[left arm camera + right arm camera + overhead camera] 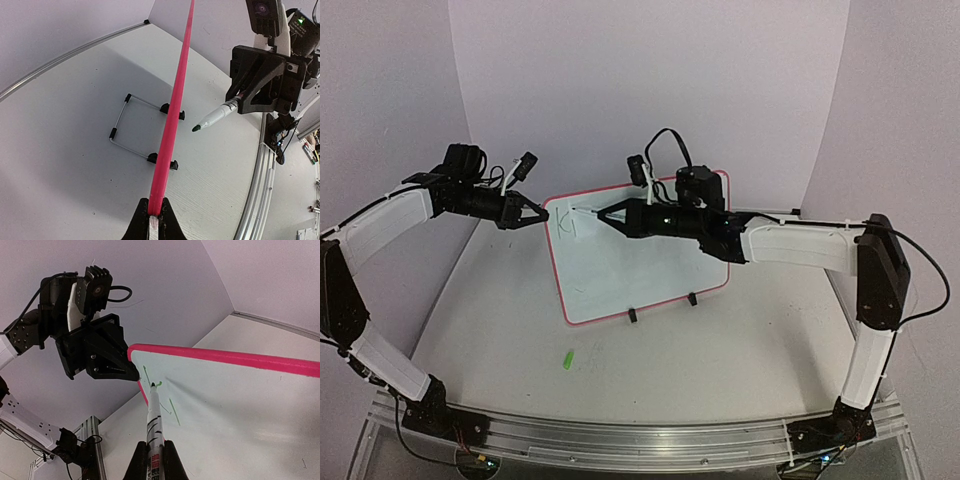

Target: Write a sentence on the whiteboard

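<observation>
Bearing green strokes (567, 227), the pink-rimmed whiteboard (640, 270) is pinched by left end effector (543, 213); right end effector (604, 216) grips marker (155, 421).

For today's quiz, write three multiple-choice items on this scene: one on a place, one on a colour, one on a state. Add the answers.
1. Where does the left gripper grip the whiteboard?
A. the corner at upper left in the top view
B. its lower edge
C. the middle of its face

2. What colour is the board's rim?
A. blue
B. pink-red
C. black

3. What state is the right gripper in?
A. wide open
B. shut on the marker
C. shut on nothing

Answers:
1 A, because the gripper pinches the rim at that corner.
2 B, because the edge shows pink-red in every view.
3 B, because the marker sits clamped in it, with its tip by the green strokes.
</observation>
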{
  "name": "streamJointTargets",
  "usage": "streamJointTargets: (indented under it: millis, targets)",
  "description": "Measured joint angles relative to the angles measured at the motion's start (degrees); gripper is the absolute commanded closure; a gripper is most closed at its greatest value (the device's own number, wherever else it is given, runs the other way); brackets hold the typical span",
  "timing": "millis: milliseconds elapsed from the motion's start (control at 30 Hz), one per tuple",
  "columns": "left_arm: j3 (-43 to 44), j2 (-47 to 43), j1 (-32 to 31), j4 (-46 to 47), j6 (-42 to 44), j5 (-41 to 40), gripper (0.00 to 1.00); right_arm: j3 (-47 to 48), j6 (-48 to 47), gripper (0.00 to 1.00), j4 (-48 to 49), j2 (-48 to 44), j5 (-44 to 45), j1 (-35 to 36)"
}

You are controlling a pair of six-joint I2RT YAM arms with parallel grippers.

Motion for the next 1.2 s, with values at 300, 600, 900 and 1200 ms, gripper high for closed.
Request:
streamJointTargets:
  millis: [300,600,900,1200]
  targets:
    - [0.0,0.0,0.0,-0.02,0.0,0.04,1.0,1.13,-0.01,1.0,-0.17,1.28,0.0,-0.02]
    - [0.0,0.0,0.0,-0.02,0.0,0.07,1.0,1.13,-0.02,1.0,-0.45,1.96,0.69,-0.02]
    - [0.0,0.0,0.0,-0.02,0.0,0.07,1.0,1.13,-0.02,1.0,-0.46,1.96,1.33,0.0]
    - [0.0,0.0,0.0,-0.02,0.02,0.07,1.0,-0.87,-0.47,1.0,0.53,0.81,-0.26,0.0]
